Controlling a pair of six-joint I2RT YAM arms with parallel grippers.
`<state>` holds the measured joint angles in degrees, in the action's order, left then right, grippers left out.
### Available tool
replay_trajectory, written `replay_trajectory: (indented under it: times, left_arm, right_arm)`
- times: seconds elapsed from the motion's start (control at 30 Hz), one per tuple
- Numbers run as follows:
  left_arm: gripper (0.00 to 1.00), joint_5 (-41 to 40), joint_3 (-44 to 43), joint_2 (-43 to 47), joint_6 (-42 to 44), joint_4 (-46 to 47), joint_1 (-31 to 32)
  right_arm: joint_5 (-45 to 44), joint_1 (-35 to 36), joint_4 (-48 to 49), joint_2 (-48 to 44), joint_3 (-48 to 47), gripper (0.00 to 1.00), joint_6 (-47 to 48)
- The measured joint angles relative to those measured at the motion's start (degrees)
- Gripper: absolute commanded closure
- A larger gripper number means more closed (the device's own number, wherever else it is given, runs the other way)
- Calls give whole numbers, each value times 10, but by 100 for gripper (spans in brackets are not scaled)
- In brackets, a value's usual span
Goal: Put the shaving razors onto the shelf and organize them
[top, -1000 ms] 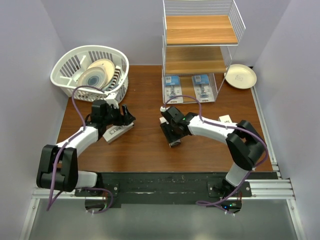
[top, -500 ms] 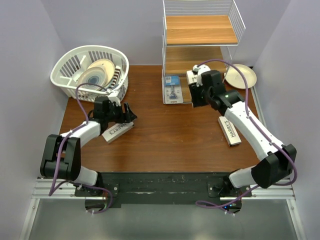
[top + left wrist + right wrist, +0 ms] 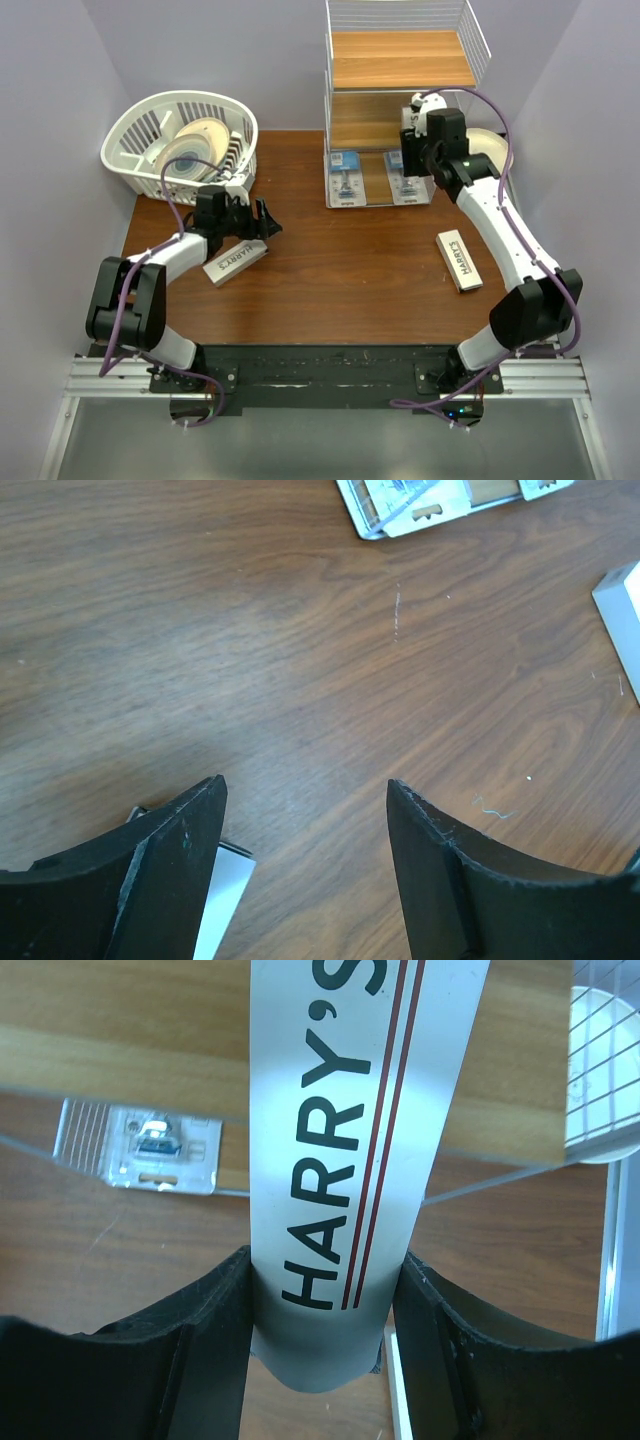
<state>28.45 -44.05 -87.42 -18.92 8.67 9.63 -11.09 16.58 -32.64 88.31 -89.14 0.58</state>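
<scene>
The left arm (image 3: 172, 257) lies low and bent, the left gripper (image 3: 305, 790) with jaws spread apart. The right arm (image 3: 500, 222) reaches far forward, the right gripper (image 3: 322, 1258) clamping a HARRY'S box (image 3: 345, 1110) between its jaws.

**Wooden table with a wire shelf, razor packs, a basket and a plate**

A dark brown wooden table (image 3: 340, 285) carries a tall white wire shelf (image 3: 400, 60) at its back edge, right of centre. At the shelf's foot a blister pack (image 3: 344, 178) and a second blister pack (image 3: 408, 182) lie flat, side by side. A white HARRY'S box (image 3: 232, 264) lies angled on the table's left. A second HARRY'S box (image 3: 459, 260) lies on its right. A white slatted basket (image 3: 128, 128) stands back left, and a cream plate (image 3: 488, 137) back right.
</scene>
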Motion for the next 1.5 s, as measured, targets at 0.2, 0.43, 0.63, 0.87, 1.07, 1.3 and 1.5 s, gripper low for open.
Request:
replay_trajectory:
  times: [0.2, 0.43, 0.63, 0.87, 1.07, 1.3, 1.5]
  left_arm:
    - [30, 1, 3, 0, 1, 2, 6]
    - [30, 1, 9, 9, 5, 0, 6]
    - [30, 2, 16, 15, 4, 5, 6]
    - [30, 5, 23, 22, 4, 11, 6]
    - [29, 7, 40, 43, 4, 14, 6]
    - [29, 9, 54, 50, 4, 15, 6]
    - [29, 9, 54, 50, 4, 14, 6]
  right_arm:
    - [-2, -17, 24, 15, -9, 46, 0]
    - [-4, -32, 50, 16, -21, 39, 0]
    - [-14, -42, 82, 37, -39, 35, 6]
    - [-19, -48, 105, 56, -44, 16, 11]
    - [-16, -50, 103, 41, -43, 1, 4]
    - [-14, -51, 99, -17, -27, 1, -6]
    - [2, -60, 93, -34, -1, 1, -21]
